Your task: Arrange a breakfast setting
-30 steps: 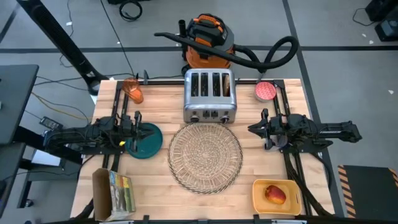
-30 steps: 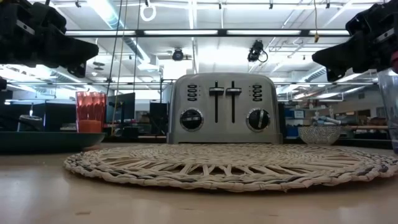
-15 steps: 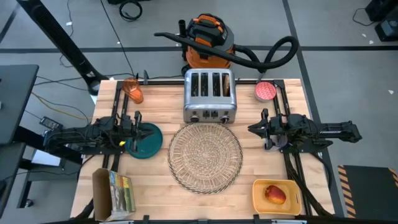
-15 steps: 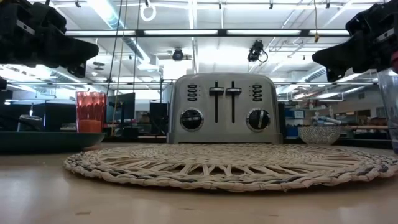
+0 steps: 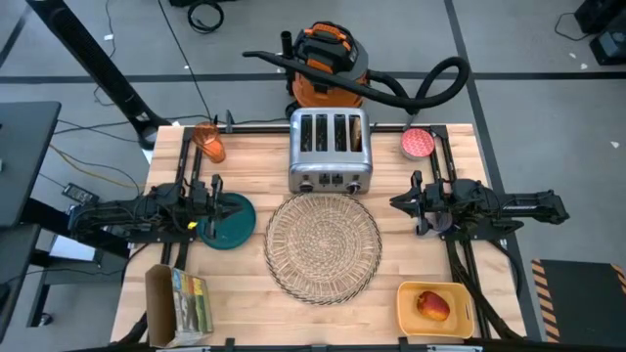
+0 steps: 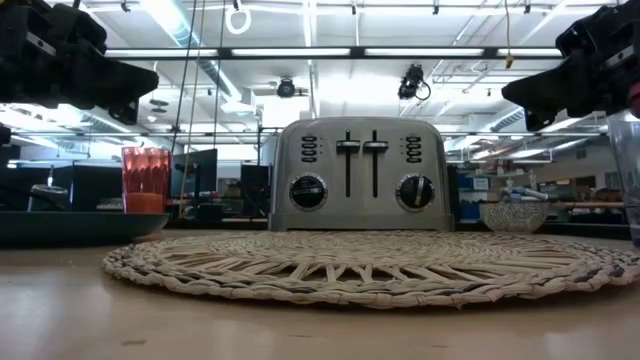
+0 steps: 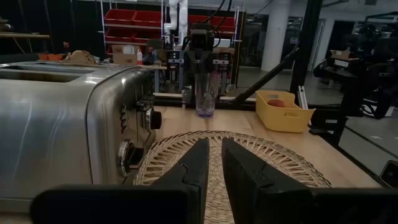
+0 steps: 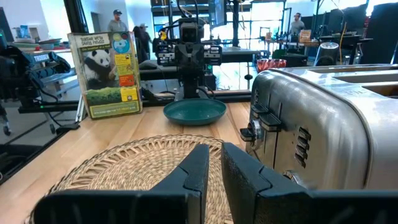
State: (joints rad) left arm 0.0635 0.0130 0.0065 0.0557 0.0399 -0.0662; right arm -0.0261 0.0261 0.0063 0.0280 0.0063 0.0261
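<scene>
Robotics lab or workshop, red parts bins (image 7: 134,15) on shelving, exposed ceiling ducts and strip lights (image 6: 300,52), orange shop vacuum (image 5: 328,54) on grey floor, people (image 8: 116,20) standing among benches

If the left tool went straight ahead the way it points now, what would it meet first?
Probably nothing nearby: the left tool points across above the woven placemat, toward the right tool. Height above the mat is unclear.

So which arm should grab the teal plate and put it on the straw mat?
The left one, probably. Its tool hovers right over the teal plate, just beside the straw mat. The right tool waits across the mat, farther from the plate.
</scene>
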